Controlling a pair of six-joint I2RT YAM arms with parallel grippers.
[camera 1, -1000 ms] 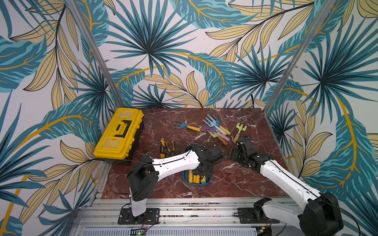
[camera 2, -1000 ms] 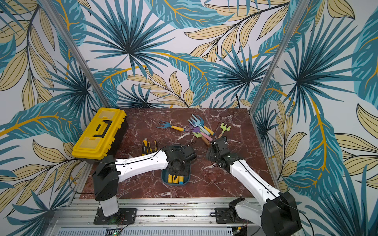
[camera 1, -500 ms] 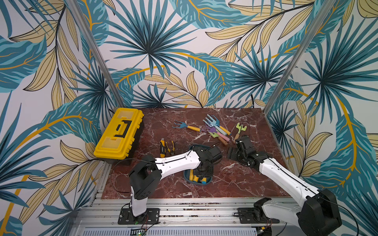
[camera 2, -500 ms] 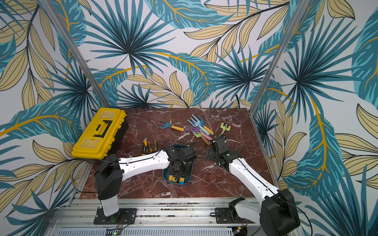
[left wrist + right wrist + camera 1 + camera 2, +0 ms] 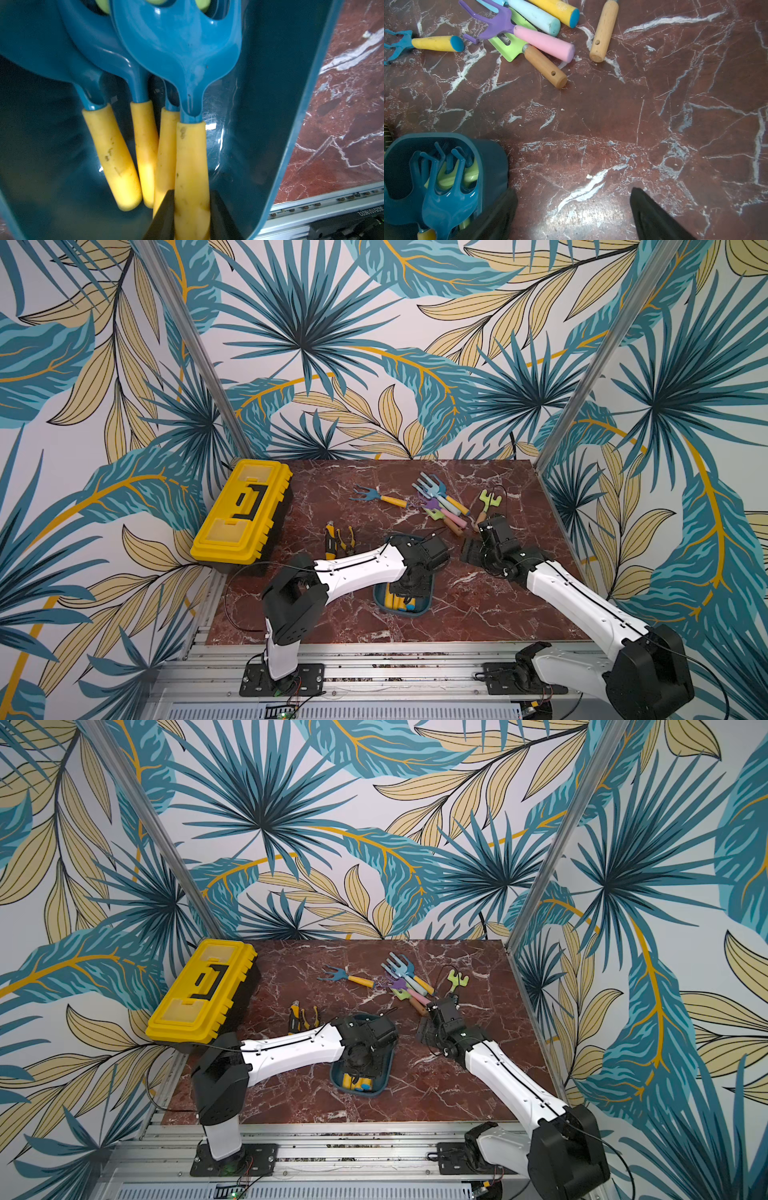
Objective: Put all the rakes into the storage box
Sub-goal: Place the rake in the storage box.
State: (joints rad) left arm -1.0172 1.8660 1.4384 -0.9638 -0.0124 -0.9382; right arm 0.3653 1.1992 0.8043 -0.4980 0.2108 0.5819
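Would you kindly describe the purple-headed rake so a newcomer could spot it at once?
On the red marble table, find the loose pile of hand tools toward the back right. The purple-headed rake lies there on a green tool; it alone has a pink handle.

walls (image 5: 374, 344): tropical-leaf wallpaper, teal and tan fronds on a pale ground, on three sides | posts (image 5: 202, 364): two slanted aluminium profiles at the back corners | tabletop (image 5: 324, 493): dark red marble, white veins | front rails (image 5: 395, 655): bare aluminium | light: even, soft glare patch (image 5: 581, 216) on the marble
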